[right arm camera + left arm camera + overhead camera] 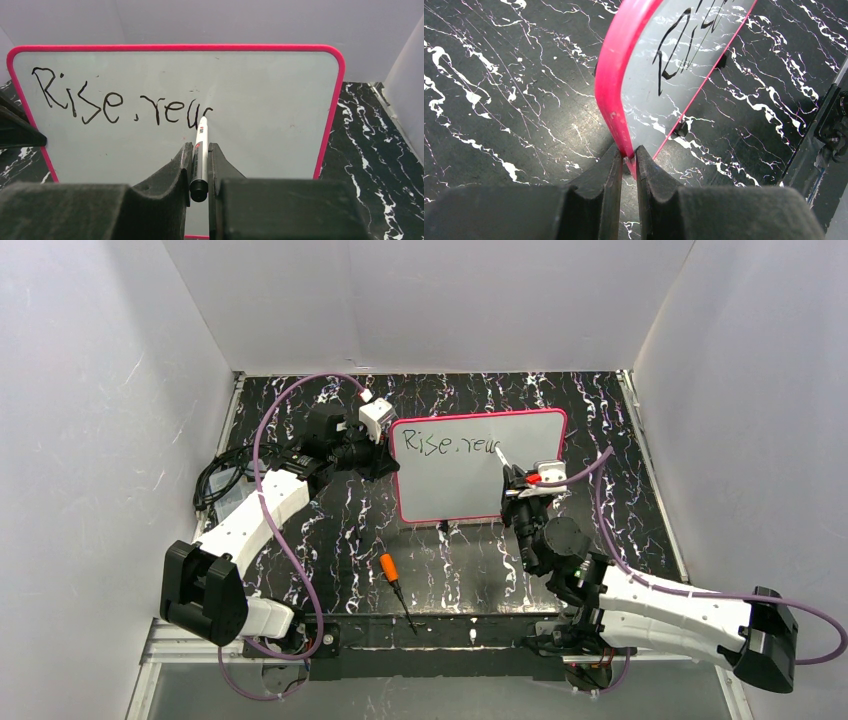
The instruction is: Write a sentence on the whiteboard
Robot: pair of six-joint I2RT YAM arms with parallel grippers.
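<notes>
The whiteboard point(470, 480), light grey with a pink-red frame point(175, 48), stands upright mid-table. The sentence point(120, 102) reads about "Rise, reac" in black on its top line; it also shows in the top view point(448, 444). My left gripper point(628, 156) is shut on the board's left frame edge point(616, 75). My right gripper point(200, 150) is shut on a white marker point(201, 150) with a black end cap. The marker's tip touches the board at the last letter. In the top view the right gripper point(515, 480) is in front of the board's right half.
An orange-handled tool point(395, 580) lies on the black marbled table point(330, 530) near the front edge. White walls close in the left, back and right sides. The board's small black feet point(681, 128) rest on the table.
</notes>
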